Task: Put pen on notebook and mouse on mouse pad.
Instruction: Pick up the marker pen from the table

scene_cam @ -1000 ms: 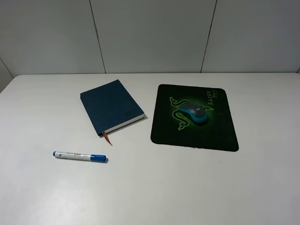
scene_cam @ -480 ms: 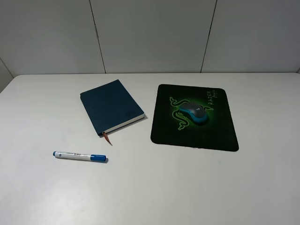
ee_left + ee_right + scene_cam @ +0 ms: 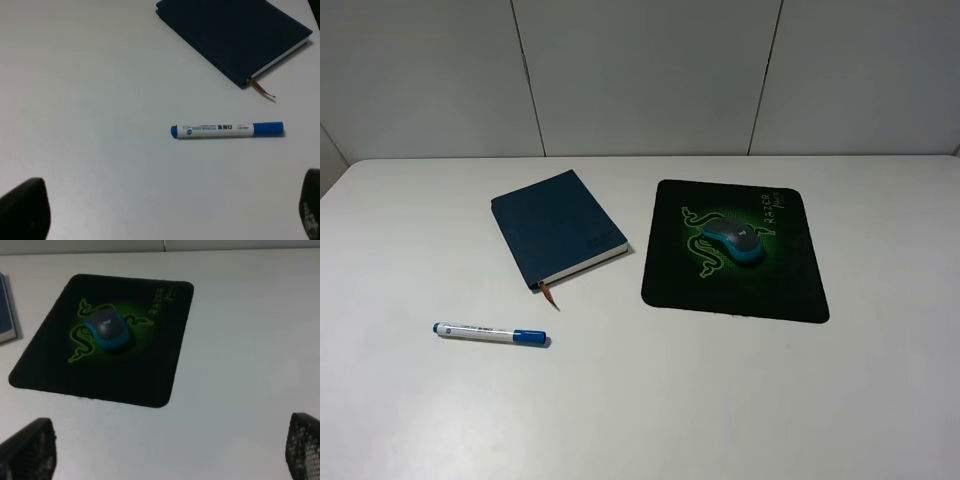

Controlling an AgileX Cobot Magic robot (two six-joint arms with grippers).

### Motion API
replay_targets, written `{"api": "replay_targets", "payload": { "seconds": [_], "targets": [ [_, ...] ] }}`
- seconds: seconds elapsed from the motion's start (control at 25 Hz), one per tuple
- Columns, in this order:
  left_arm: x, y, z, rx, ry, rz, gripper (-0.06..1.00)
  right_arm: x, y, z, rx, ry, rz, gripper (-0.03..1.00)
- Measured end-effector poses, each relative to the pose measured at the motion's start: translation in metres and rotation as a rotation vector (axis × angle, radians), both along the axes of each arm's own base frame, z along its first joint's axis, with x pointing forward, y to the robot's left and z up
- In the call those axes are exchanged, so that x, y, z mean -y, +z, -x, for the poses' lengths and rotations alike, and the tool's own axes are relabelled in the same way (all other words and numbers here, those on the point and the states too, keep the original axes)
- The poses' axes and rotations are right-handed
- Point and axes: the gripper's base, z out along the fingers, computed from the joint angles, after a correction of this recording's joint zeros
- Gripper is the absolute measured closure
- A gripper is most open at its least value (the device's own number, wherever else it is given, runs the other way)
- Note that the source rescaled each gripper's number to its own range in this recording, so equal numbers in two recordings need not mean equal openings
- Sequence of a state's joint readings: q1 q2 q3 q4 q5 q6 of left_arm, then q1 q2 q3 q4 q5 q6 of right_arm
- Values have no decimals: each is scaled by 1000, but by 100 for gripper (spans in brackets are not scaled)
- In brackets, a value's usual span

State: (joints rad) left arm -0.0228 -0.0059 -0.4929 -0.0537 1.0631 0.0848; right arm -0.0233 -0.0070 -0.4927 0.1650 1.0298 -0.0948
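Note:
The white pen point(image 3: 490, 334) with its blue cap lies flat on the table, in front of and left of the navy notebook point(image 3: 558, 226). The notebook is closed, its orange ribbon poking out toward the pen. On the black mouse pad point(image 3: 760, 285) sits the grey and teal mouse point(image 3: 732, 241), over the green logo. In the left wrist view my left gripper point(image 3: 167, 210) is open above bare table, short of the pen point(image 3: 227, 130) and notebook point(image 3: 232, 35). My right gripper point(image 3: 165, 447) is open too, back from the mouse point(image 3: 106, 328) and pad point(image 3: 115, 375). Neither gripper shows in the exterior view.
Everything rests on a white table point(image 3: 720, 400) with a grey panelled wall point(image 3: 640, 70) behind its far edge. The notebook's corner point(image 3: 6, 310) shows beside the pad in the right wrist view.

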Motion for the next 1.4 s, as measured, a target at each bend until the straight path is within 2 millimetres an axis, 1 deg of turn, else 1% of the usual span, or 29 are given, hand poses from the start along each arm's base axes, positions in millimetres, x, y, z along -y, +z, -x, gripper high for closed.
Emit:
{"api": "replay_targets", "payload": {
  "seconds": [1.4],
  "targets": [
    [0,0,0,0,1,-1,-6,0,0,0,1,-1,-1,-3]
  ]
}}
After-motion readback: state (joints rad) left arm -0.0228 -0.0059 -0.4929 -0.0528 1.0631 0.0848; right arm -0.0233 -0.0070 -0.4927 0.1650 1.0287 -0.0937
